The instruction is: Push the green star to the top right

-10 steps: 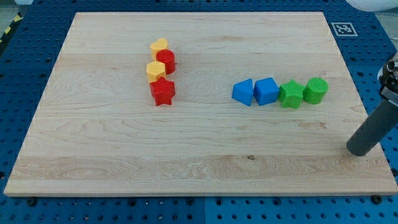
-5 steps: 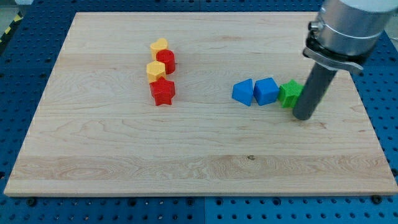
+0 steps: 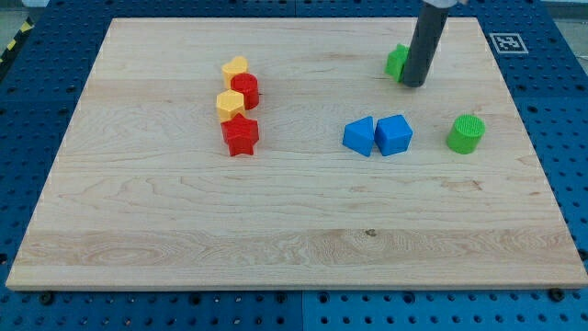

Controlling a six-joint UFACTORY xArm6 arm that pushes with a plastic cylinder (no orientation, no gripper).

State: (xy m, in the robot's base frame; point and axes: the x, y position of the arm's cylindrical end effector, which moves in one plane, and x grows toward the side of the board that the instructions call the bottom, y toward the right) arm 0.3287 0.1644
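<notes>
The green star [image 3: 397,62] lies near the view's top, right of centre, partly hidden behind my rod. My tip [image 3: 414,84] rests on the board touching the star's lower right side. The rod rises from there to the view's top edge. A green cylinder [image 3: 466,133] stands to the lower right of the tip, apart from it.
Two blue blocks [image 3: 359,136] [image 3: 394,134] sit side by side below the tip. A column at the view's upper left holds a yellow block [image 3: 235,68], a red block [image 3: 246,90], a yellow block [image 3: 230,103] and a red star [image 3: 240,135]. A marker tag [image 3: 505,42] lies beyond the wooden board [image 3: 276,230].
My tip swept in from the view's right, met the green star beside the blue blocks and pushed it up toward the top. The green cylinder shows again; the other blocks stayed.
</notes>
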